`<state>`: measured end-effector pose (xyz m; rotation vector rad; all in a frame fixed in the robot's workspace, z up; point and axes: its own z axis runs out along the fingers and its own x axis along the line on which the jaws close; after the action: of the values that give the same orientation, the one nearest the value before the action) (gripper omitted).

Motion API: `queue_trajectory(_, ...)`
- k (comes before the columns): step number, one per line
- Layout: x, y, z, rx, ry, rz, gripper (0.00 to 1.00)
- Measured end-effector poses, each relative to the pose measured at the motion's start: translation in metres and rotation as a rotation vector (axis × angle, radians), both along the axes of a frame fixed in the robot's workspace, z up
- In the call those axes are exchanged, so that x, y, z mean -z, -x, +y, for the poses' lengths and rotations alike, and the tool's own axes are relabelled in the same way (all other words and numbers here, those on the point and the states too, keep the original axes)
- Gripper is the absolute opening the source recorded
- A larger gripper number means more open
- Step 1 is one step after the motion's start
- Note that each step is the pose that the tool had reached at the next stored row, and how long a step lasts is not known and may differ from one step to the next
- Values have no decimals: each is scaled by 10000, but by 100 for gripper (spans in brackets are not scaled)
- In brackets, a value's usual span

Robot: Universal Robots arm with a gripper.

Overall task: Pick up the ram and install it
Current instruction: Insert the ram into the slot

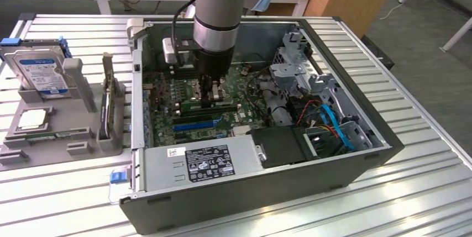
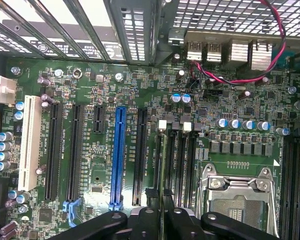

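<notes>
We find the gripper (image 1: 214, 98) lowered inside the open computer case (image 1: 295, 193), directly above the motherboard (image 1: 166, 101). Its jaws are set narrow and clamp the ram (image 1: 210, 105), a green stick that runs lengthwise along the memory slots right under the fingertips. We cannot tell whether the stick is fully seated.

In the wrist view the gripper (image 2: 159, 207) shows its dark fingers (image 2: 151, 215) drawn close together, leaving only a thin gap. They stand over the black memory slots (image 2: 182, 160), between the blue expansion slot (image 2: 119, 155) and the open processor socket (image 2: 237, 195).

Outside the case, towards the exterior view's left, a grey fixture (image 1: 81, 90) on the slatted table (image 1: 413, 193) carries the blue-labelled hard drive (image 1: 43, 71) and a square processor chip (image 1: 33, 118).
</notes>
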<state>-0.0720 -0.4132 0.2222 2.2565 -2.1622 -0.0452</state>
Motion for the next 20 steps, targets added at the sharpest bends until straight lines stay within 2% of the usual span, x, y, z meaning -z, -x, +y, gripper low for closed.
queue_trajectory(20,14,5,0,-28,1,0,13)
